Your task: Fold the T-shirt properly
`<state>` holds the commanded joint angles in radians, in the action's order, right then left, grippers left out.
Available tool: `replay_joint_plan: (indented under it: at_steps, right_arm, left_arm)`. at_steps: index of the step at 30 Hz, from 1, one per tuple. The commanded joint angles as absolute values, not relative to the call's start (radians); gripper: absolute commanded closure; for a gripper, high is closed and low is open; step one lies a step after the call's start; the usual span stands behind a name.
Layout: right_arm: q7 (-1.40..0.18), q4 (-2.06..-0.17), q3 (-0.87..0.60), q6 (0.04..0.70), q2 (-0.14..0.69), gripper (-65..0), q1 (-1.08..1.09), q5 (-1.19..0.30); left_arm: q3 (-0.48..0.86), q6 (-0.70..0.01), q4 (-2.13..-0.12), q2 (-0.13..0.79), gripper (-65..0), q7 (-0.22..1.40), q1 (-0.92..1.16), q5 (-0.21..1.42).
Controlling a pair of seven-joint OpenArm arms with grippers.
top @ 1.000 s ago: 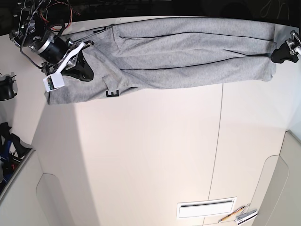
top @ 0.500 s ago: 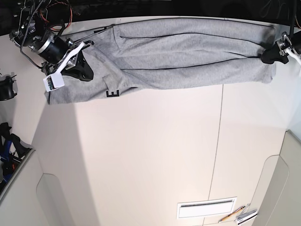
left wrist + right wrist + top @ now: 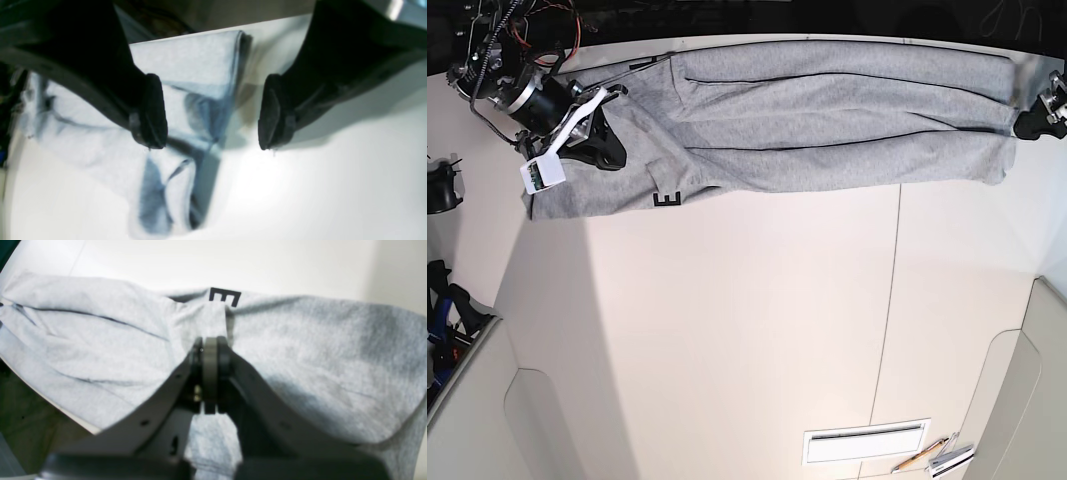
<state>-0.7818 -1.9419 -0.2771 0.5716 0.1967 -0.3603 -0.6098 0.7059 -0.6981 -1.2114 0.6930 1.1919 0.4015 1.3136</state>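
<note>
Base view shows the T-shirt stretched in a long band across the far edge of the desk. Right wrist view adds detail — the right end effector shut and empty above cloth below a black "E". Left wrist view: the left end effector gapes wide, empty — cloth's end beneath.

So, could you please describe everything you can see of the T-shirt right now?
The T-shirt is heather-grey, soft knit cotton by its look, folded into a long wrinkled band along the table's far edge. A black letter E peeks out at its near hem. The right hand is shut and empty above the fabric; the left hand is open over the other end, its fingers clear of the cloth.
</note>
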Motion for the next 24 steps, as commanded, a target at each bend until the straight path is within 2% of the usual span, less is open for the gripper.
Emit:
replay_joint_plan:
  at_steps: [6,14,22,23,24]
  right_arm:
    - [-0.782,-1.942,-0.277,0.572,0.197,0.0,-0.36,-0.61]
    - [-0.782,-1.942,-0.277,0.572,0.197,0.0,-0.361,-0.61]
    - [-0.781,-1.942,-0.277,0.572,0.196,0.0,-0.36,-0.614]
    - [-0.781,-1.942,-0.277,0.572,0.196,0.0,-0.36,-0.614]
    - [-0.782,-1.942,-0.277,0.572,0.196,0.0,-0.36,-0.613]
  left_arm:
    - [0.687,-0.698,-1.139,0.693,-46.2,1.194,0.402,1.33]
    - [0.455,-0.698,-1.14,0.693,-46.1,1.194,0.382,1.334]
    - [0.442,-0.698,-1.147,0.692,-45.7,1.193,0.382,1.33]
    - [0.442,-0.698,-1.148,0.692,-42.5,1.193,0.382,1.324]
    - [0.442,-0.698,-1.154,0.692,-34.3,1.192,0.382,1.316]
